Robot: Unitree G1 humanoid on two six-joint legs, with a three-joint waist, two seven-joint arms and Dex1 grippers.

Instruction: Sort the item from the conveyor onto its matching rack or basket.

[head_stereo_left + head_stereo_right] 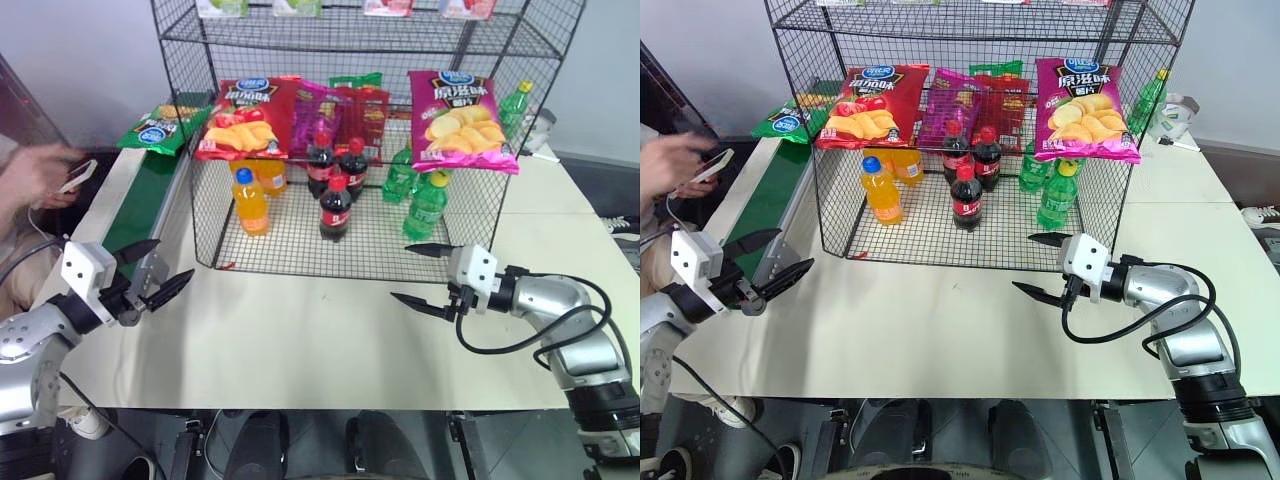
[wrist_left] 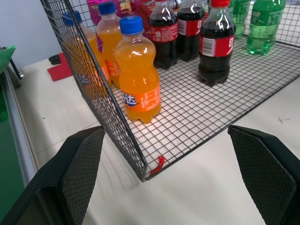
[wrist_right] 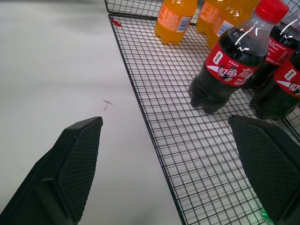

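The item, a glossy green crisp bag (image 1: 160, 125), lies at the far end of the conveyor (image 1: 140, 210), a dark green belt running along the table's left side. The rack (image 1: 205, 215), a tall black wire-grid frame, stands at the middle back of the table. My left gripper (image 1: 175, 257) hovers open and empty beside the belt's near end, close to the rack's front left corner (image 2: 143, 176). In front of the rack's right side my right gripper (image 1: 399, 271) is open too, with nothing between its fingers (image 3: 70, 164).
A red crisp bag (image 1: 245, 118) and a magenta one (image 1: 462, 120) hang on the rack's front. Orange (image 1: 250, 200), cola (image 1: 335, 205) and green bottles (image 1: 425, 205) stand on its mesh floor. A person's hand (image 1: 40, 175) holds a phone left of the belt. White table (image 1: 300, 340) stretches in front.
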